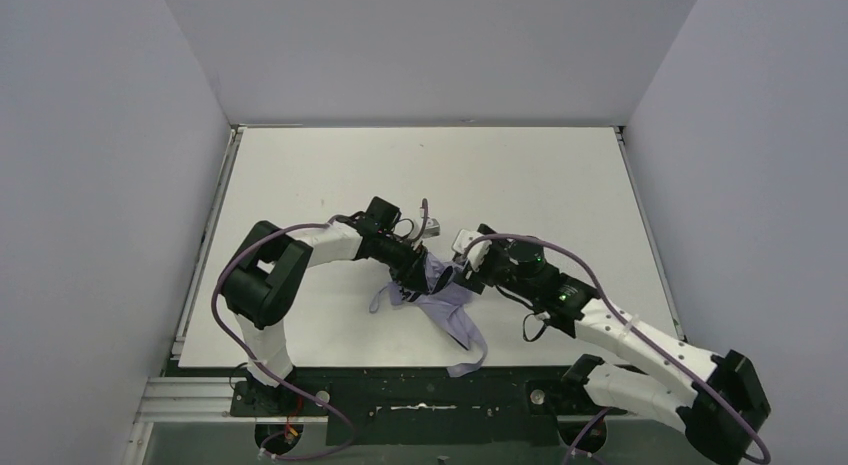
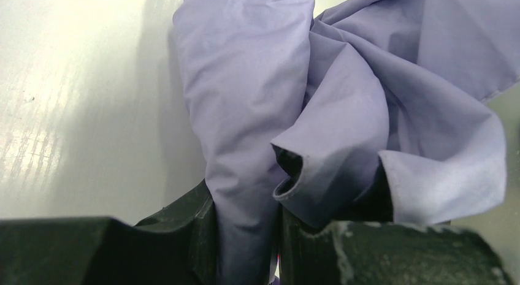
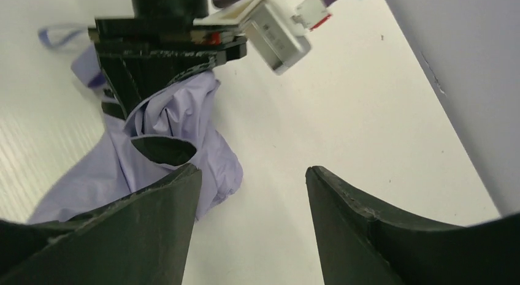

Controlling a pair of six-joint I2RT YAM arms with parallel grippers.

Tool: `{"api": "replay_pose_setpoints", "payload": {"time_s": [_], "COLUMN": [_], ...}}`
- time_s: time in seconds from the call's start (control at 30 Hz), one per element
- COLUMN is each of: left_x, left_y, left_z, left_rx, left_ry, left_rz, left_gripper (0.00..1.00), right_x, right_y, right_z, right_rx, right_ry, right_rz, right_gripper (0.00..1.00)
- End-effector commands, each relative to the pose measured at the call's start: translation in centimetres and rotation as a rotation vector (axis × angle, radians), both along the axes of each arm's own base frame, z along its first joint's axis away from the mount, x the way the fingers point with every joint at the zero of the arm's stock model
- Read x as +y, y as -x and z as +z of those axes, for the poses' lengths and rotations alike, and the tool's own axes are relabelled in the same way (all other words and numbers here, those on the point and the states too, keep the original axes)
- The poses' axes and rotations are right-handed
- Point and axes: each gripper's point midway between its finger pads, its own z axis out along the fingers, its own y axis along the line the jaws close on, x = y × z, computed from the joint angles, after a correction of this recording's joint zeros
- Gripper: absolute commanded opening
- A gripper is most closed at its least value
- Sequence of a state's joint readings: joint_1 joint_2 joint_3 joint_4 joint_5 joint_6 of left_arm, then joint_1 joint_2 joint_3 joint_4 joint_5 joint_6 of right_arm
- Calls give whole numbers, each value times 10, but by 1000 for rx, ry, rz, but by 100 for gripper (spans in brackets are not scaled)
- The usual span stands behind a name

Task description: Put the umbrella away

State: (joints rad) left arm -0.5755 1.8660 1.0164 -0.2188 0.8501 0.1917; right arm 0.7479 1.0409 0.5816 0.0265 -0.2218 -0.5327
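Observation:
The umbrella [image 1: 440, 300] lies as a crumpled heap of pale lavender fabric near the table's front middle, with a strip trailing toward the near edge. My left gripper [image 1: 418, 273] is shut on a fold of that fabric; in the left wrist view the cloth [image 2: 245, 83] runs down between the two black fingers of my left gripper [image 2: 245, 205]. My right gripper [image 1: 466, 275] sits just right of the heap. In the right wrist view my right gripper [image 3: 252, 171] stands open over bare table, and the umbrella [image 3: 178, 119] lies beside its left finger. Shaft and handle are hidden.
The white table [image 1: 330, 165] is enclosed by grey walls at the back and both sides. A metal rail [image 1: 205, 255] runs along its left edge. The left arm's wrist camera [image 3: 276, 43] hangs close in front of my right gripper. A thin lavender loop [image 3: 58, 35] lies on the table beyond.

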Motion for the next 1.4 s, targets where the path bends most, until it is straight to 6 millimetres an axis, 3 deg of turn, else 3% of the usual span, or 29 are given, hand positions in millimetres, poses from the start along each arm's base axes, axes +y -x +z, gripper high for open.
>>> {"api": "replay_pose_setpoints", "payload": {"time_s": [0.0, 0.13, 0.33, 0.5, 0.77, 1.0, 1.17, 1.37], "left_x": [14, 19, 31, 38, 39, 40, 39, 41], "left_y": [-14, -27, -43, -50, -51, -52, -52, -55], "left_z": [-10, -12, -14, -17, -17, -16, -16, -16], "left_rx": [-55, -57, -73, -90, -89, -89, -88, -93], "left_ry": [-123, -157, -211, -241, -246, -248, -249, -258], "left_rz": [70, 126, 202, 231, 238, 239, 238, 251], "left_gripper": [0, 0, 0, 0, 0, 0, 0, 0], "right_x": [-22, -52, -80, -68, -39, -61, -59, -61], "right_y": [14, 30, 67, 84, 101, 100, 99, 99], "right_z": [33, 27, -13, -38, -76, -99, -117, -127], "right_rx": [197, 443, 710, 779, 783, 677, 670, 646], "right_ry": [-247, -333, -221, -306, -201, -59, 8, 57], "right_rz": [-271, -581, -859, -856, -851, -1012, -1034, -1063], "right_gripper": [65, 60, 61, 61, 61, 58, 55, 35]}}
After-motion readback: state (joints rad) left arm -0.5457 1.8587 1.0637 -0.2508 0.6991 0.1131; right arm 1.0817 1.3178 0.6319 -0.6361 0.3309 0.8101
